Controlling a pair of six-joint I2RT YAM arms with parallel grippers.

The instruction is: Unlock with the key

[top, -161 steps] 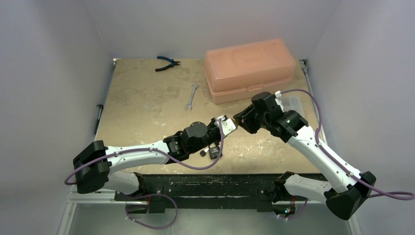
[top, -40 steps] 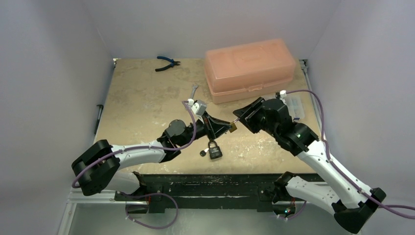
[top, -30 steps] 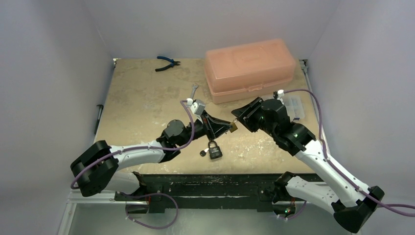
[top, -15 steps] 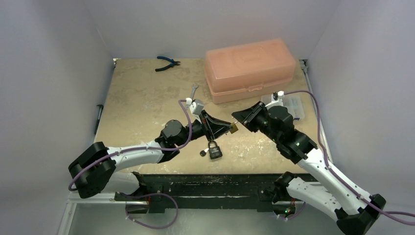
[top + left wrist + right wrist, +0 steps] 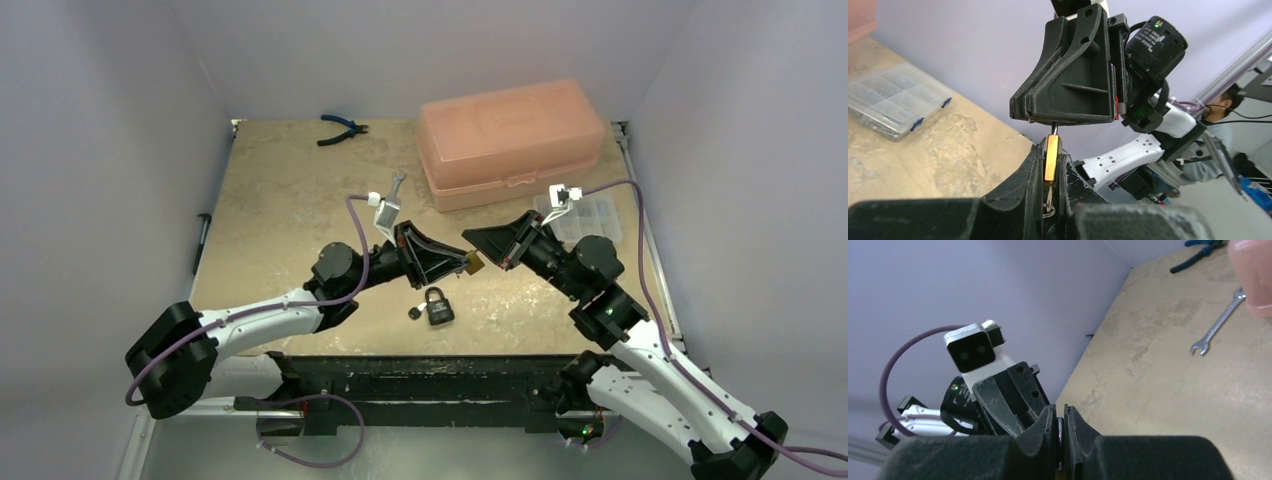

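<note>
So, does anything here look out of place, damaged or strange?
Nothing is spilled or broken. One point is odd: the left gripper and the right gripper both pinch the same small brass piece in mid-air, while the black padlock lies on the table, free of both.

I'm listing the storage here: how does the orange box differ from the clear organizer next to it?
The orange box is opaque and far larger; the clear organizer is see-through, showing compartments. The orange box stands tall; the clear organizer lies flat and low, nearer the front, off the box's right end. Both are shut plastic cases.
</note>
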